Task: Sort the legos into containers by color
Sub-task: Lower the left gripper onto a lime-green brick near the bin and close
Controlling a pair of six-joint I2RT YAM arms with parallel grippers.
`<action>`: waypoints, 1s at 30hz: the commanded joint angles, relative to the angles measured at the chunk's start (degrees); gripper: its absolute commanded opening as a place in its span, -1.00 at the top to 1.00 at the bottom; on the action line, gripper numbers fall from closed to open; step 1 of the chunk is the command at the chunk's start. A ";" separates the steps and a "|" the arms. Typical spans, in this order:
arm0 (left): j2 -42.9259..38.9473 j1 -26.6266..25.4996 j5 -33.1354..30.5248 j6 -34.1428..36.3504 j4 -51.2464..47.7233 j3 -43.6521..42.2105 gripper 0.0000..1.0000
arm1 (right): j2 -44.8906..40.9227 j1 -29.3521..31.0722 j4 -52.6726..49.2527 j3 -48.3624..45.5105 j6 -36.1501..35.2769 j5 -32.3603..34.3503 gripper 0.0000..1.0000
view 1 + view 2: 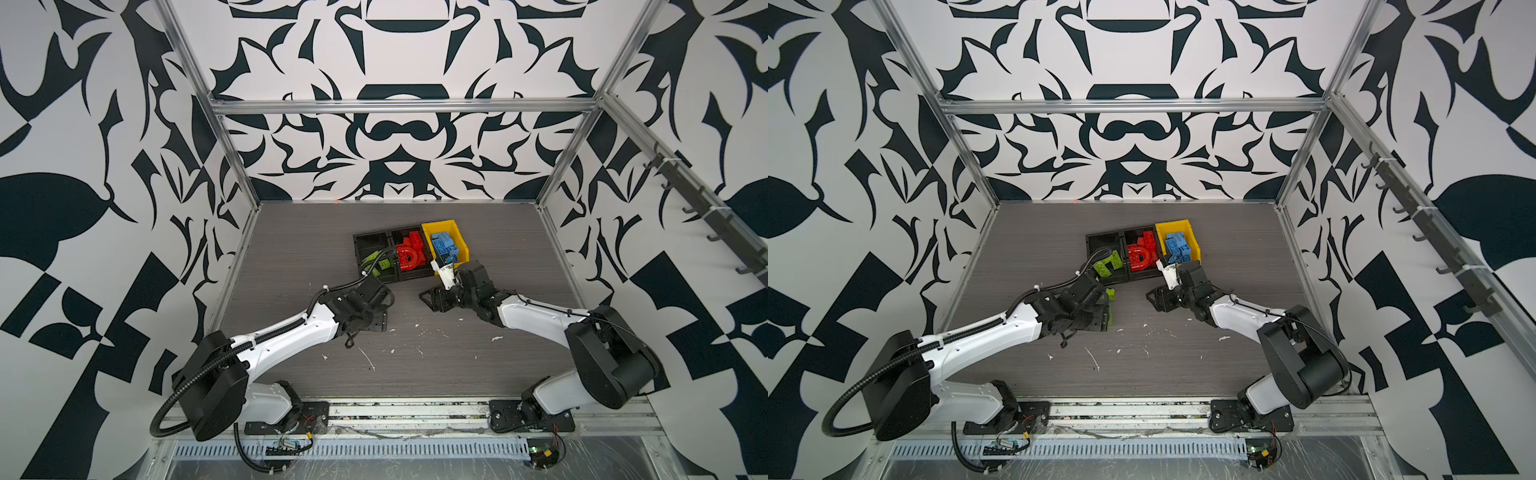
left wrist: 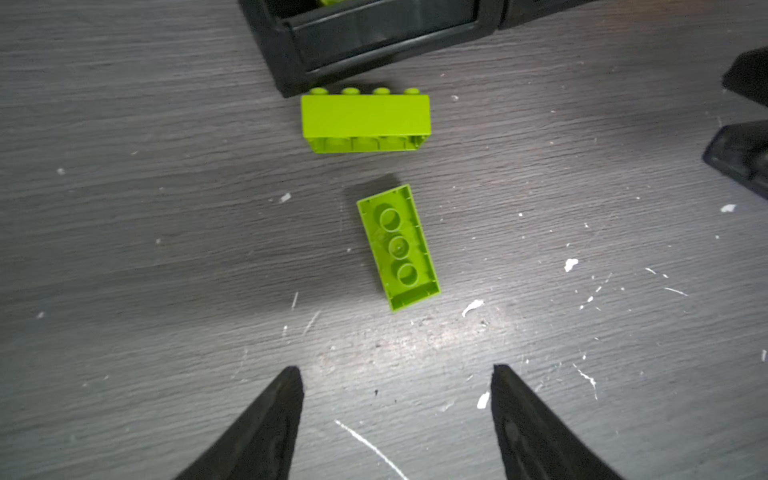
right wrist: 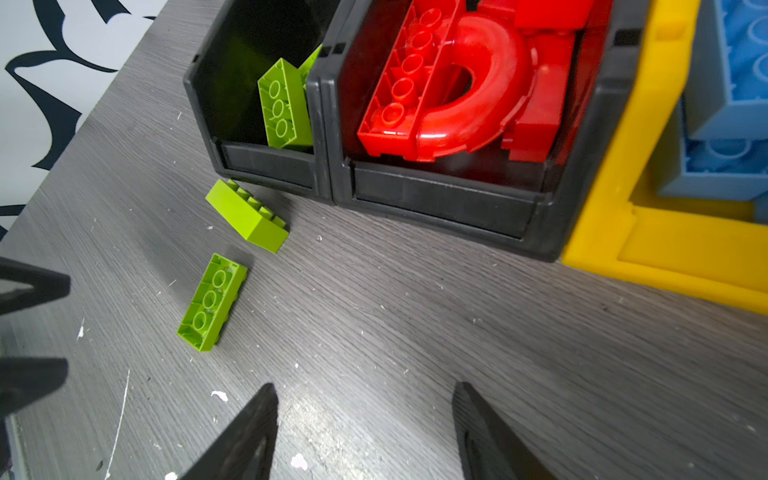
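Note:
Two lime green legos lie on the table in front of the left black container (image 3: 266, 164). One lies on its side (image 2: 365, 120) against that container's front, the other upside down (image 2: 397, 247) nearer my left gripper (image 2: 397, 374). That gripper hovers open and empty just short of them. More green legos (image 1: 376, 266) sit inside the left container. Red legos with the arch (image 3: 469, 95) fill the middle black container (image 3: 440, 199). Blue legos (image 1: 444, 247) fill the yellow container (image 3: 665, 249). My right gripper (image 3: 365, 390) is open and empty over bare table before the red container.
The three containers stand side by side at the middle back of the grey wood table (image 1: 291, 249). White scraps (image 1: 368, 359) litter the front half. Patterned walls close in the left, right and back. My left gripper's fingers (image 3: 33, 286) show at the right wrist view's edge.

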 commanded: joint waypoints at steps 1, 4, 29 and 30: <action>4.32 0.06 -0.15 -2.37 2.09 1.88 -0.56 | -0.06 0.28 -0.16 2.13 0.05 0.72 -0.38; 7.40 0.06 0.67 -2.37 2.73 2.44 -0.58 | 0.21 0.37 -0.87 2.56 0.01 1.05 -0.38; 15.90 4.97 4.10 2.32 9.27 2.31 -0.33 | -4.27 3.06 8.02 -5.65 1.87 11.07 -0.37; 16.48 4.93 4.12 2.42 9.11 2.50 -0.33 | -4.31 3.11 7.96 -5.65 1.58 11.39 -0.37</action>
